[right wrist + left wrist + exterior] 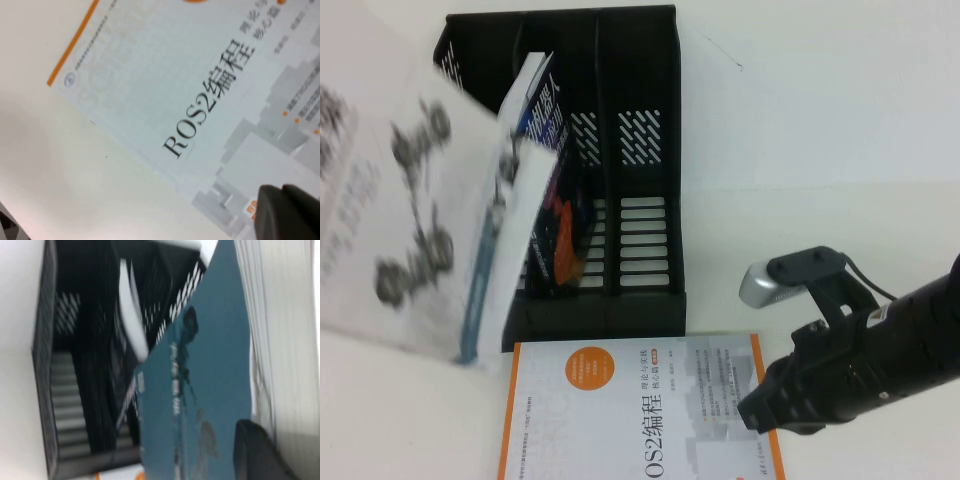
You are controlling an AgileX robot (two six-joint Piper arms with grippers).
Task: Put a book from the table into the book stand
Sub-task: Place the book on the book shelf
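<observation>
The large white book (410,210) with grey car-part images hangs tilted in the air at the left, its lower edge by the left compartment of the black book stand (640,150). In the left wrist view I see its teal cover (210,380) and page edges, with the stand (90,365) behind. My left gripper (260,440) is shut on this book; one dark finger (252,455) lies against the cover. That gripper is outside the high view. My right gripper (760,405) is shut and empty, low over the orange-bordered book (640,410), which also shows in the right wrist view (210,100).
A dark blue book (545,130) leans in the stand's middle compartment. The stand's right compartment holds nothing. The white table (840,130) stretches to the right of the stand. The orange-bordered book lies flat just in front of the stand.
</observation>
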